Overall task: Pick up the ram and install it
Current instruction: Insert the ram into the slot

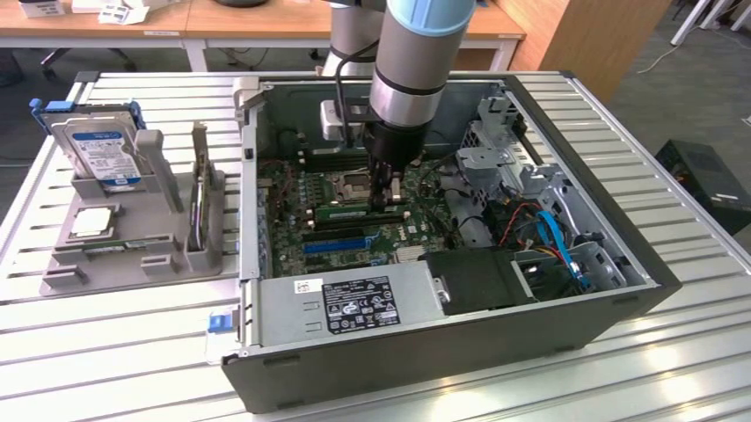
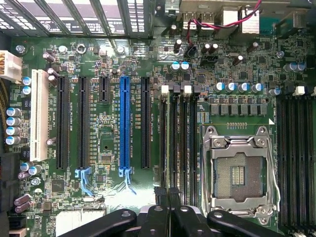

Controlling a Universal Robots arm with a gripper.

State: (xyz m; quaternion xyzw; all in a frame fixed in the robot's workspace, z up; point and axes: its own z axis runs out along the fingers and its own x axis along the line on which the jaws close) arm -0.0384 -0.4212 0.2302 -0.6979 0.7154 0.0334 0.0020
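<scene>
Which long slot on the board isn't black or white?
The blue slot, between a short black slot and a long black one; no other is blue.

surface: slatted metal table (image 1: 118,360) | on it: open computer case (image 1: 493,347); grey parts holder (image 1: 118,268) just beside

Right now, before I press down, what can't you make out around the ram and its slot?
- Exterior view: whether the ram is fully seated. The arm and the shut jaws cover one end, and the slot edge is too small.
- Wrist view: whether the jaws grip the ram. Their dark tips cover one end of the memory slots.
- Exterior view: the slot latches, too small to read.
</scene>
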